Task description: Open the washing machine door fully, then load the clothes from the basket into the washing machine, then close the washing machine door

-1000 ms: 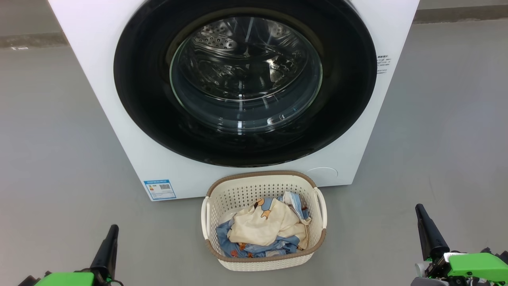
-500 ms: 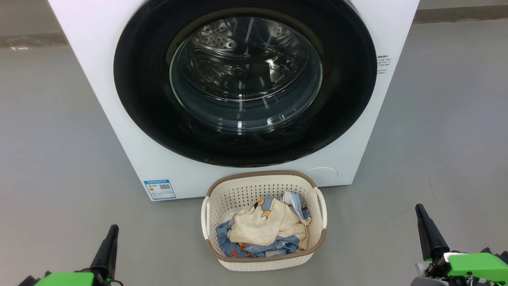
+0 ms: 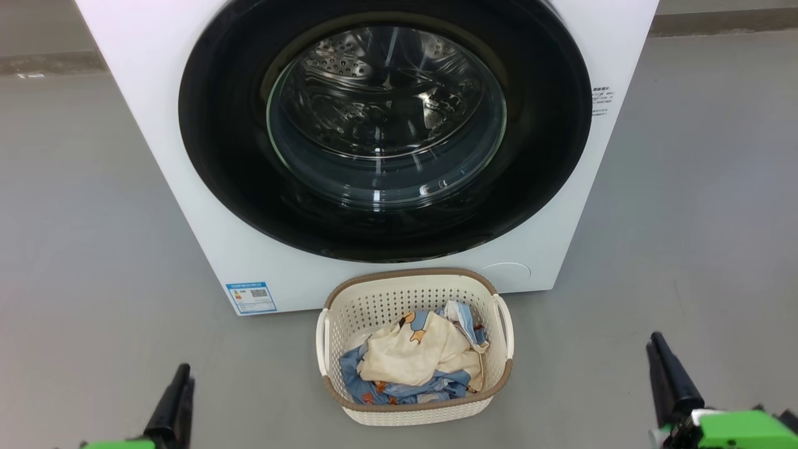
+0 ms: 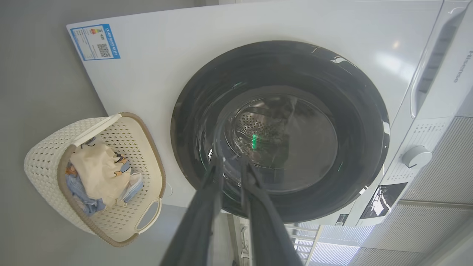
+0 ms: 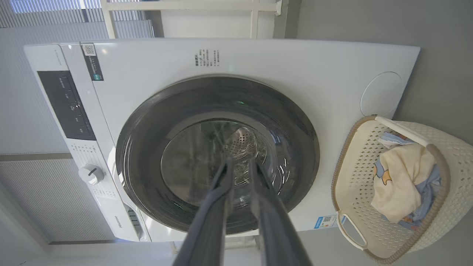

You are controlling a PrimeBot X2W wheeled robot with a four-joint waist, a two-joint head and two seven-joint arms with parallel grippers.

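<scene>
Left gripper [image 3: 182,375] is low at the bottom-left of the head view, arm drawn back, fingers pointing up and forward toward the washer [image 3: 156,125]. It is well apart from everything. In the left wrist view the left gripper [image 4: 232,169] lines up with the door [image 4: 192,111]. Its fingers [image 4: 199,229] show a narrow gap, almost parallel, with nothing between them and touching nothing.

Right gripper [image 3: 656,348] mirrors it at the bottom-right of the head view, low, and points the same way over bare floor [image 3: 93,249]. In the right wrist view the right gripper [image 5: 240,166] also faces the door [image 5: 147,122]. Its fingers [image 5: 210,221] are slightly parted in a slim slit, empty, with no contact.

Door [image 3: 218,156] is shut flush on the washer front, and the steel drum [image 3: 374,68] is visible through the glass. Basket [image 3: 411,272] sits on the floor just in front of the washer's base, near centre and between the two grippers. It is close to the washer, but I cannot tell if they touch. Clothes [image 3: 411,355] are all in the basket, cream piece on top and blue underneath. Blue label [image 3: 251,297] is on the washer's base, just left of the basket.
</scene>
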